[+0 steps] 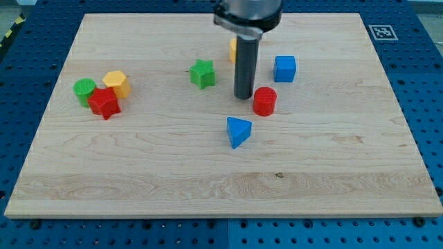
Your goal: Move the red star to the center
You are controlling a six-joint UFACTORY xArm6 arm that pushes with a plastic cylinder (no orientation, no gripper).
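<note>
The red star (104, 103) lies at the view's left on the wooden board (221, 180), touching a green cylinder (84, 90) and a yellow hexagon (117, 84). My tip (243, 96) stands near the board's middle, far to the right of the red star. It is just left of a red cylinder (264, 101) and above a blue triangle (238, 131). A green star (202, 73) lies to the tip's upper left.
A blue cube (284, 68) sits to the upper right of the tip. A yellow block (233, 49) is mostly hidden behind the rod. The board lies on a blue pegboard table (422, 83); a marker tag (381, 32) is at the top right.
</note>
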